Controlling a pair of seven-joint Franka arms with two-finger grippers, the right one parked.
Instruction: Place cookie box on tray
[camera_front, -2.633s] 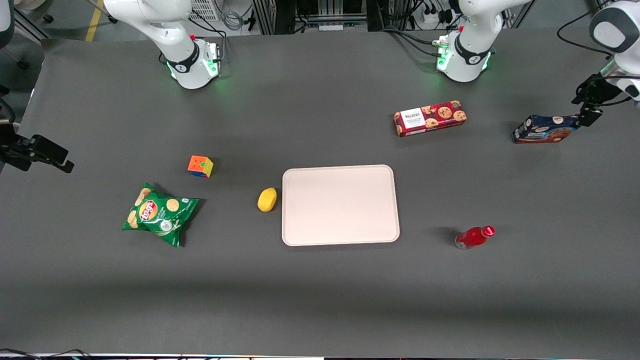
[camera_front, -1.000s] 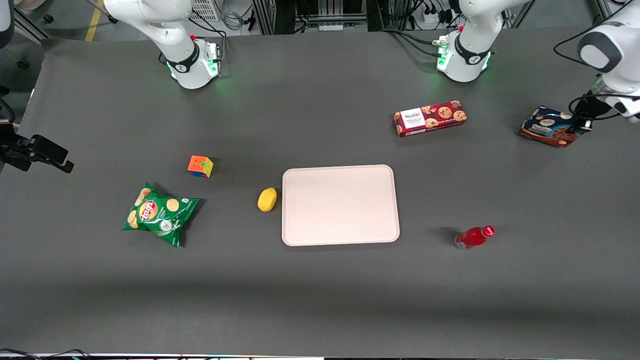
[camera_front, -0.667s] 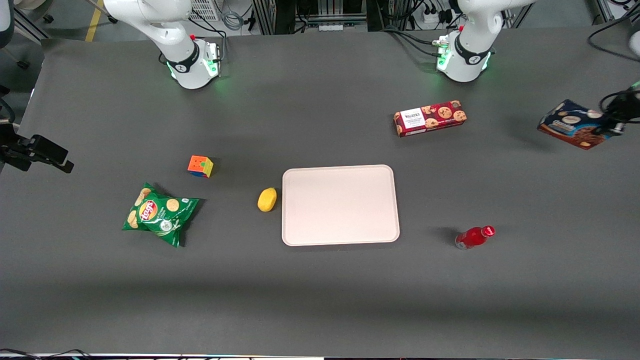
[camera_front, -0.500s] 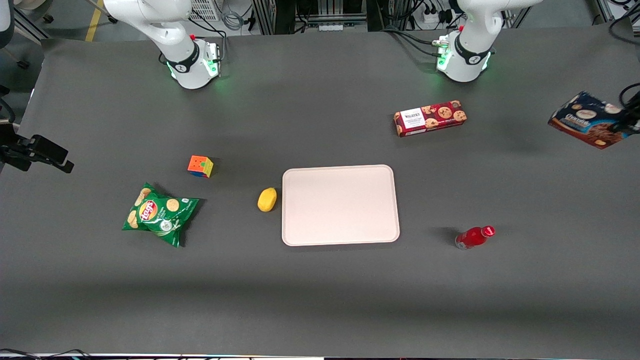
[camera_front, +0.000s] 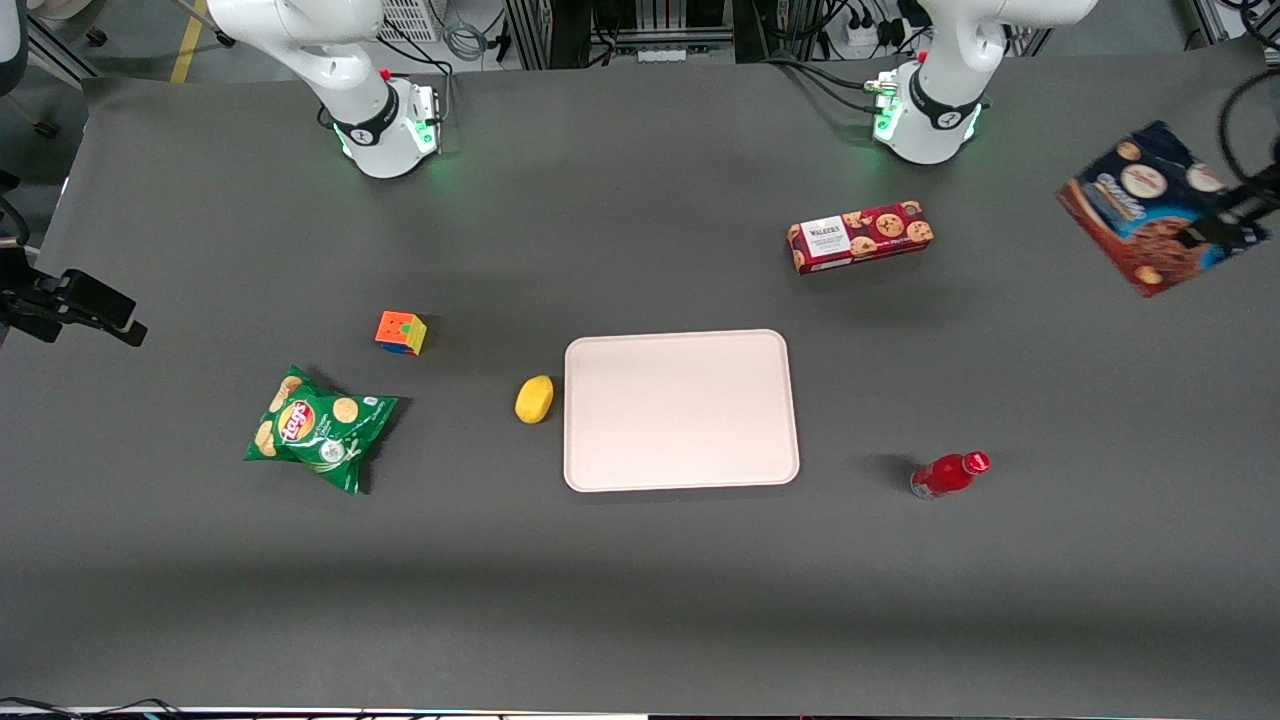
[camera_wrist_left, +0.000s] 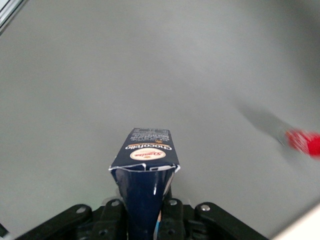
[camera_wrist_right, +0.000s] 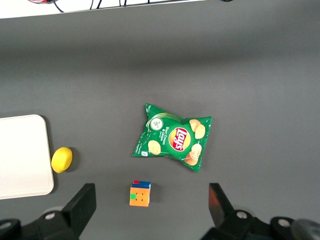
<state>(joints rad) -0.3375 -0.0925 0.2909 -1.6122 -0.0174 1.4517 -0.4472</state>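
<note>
The navy cookie box (camera_front: 1150, 206) with cookie pictures hangs tilted high above the table at the working arm's end. My gripper (camera_front: 1215, 228) is shut on one end of it. In the left wrist view the cookie box (camera_wrist_left: 145, 170) stands out between the two fingers (camera_wrist_left: 111, 215), its printed end face turned toward the camera. The pale pinkish tray (camera_front: 681, 410) lies flat near the table's middle, well away from the box, and its corner (camera_wrist_right: 22, 155) shows in the right wrist view.
A red cookie box (camera_front: 860, 236) lies between the tray and the working arm's base. A red bottle (camera_front: 948, 474) lies beside the tray, toward the working arm's end. A lemon (camera_front: 534, 399), cube (camera_front: 401, 332) and chips bag (camera_front: 318, 428) lie toward the parked arm's end.
The gripper has lifted the cookie box off the table and carried it upward and outward toward the working arm's end; the box now looks larger and more tilted.
</note>
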